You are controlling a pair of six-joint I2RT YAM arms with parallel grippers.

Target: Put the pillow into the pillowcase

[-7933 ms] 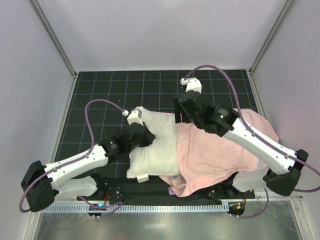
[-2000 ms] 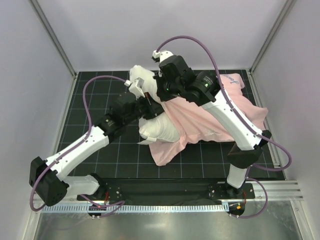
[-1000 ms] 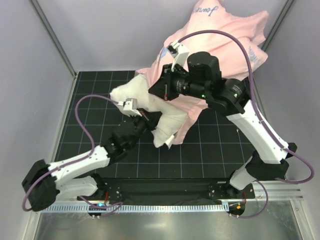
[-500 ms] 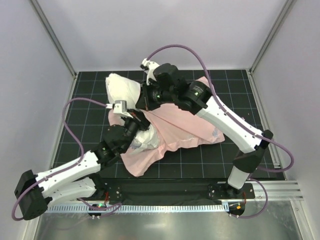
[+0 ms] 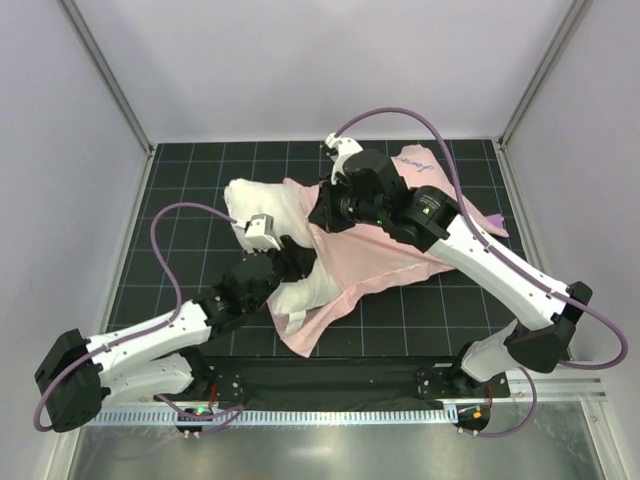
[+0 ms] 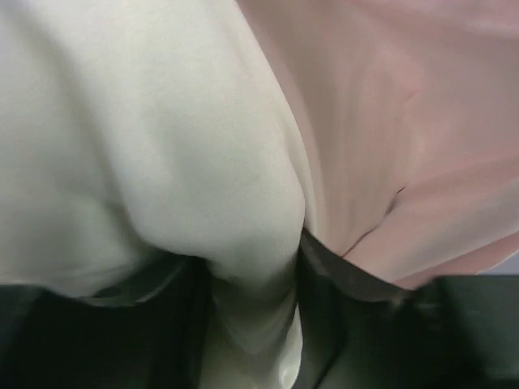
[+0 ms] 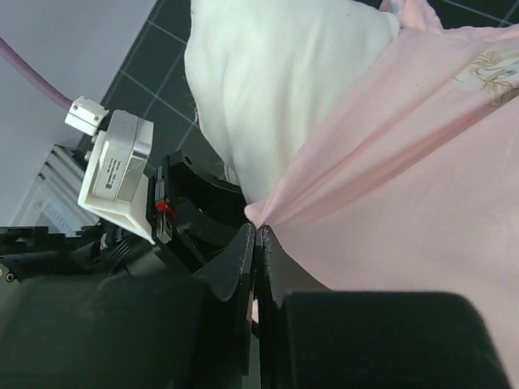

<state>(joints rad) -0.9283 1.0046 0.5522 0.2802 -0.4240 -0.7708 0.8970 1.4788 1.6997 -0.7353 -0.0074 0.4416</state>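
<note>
Down from mid-air, pillowcase (image 5: 400,240) and pillow (image 5: 262,205) lay on the surface (image 5: 200,170), pillow roughly half inside, its far-left end bare. My right pincer (image 7: 258,239) pinched the pillowcase's hem; my left pincer (image 6: 253,271) straddled a pillow fold, grip uncertain.

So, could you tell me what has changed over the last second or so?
The right arm came down from its high lift, bringing the pillowcase and the pillow back onto the table. The right fingers stay pinched on the pillowcase's edge. The left fingers are still at a fold of the pillow, though whether they grip it is unclear.
</note>
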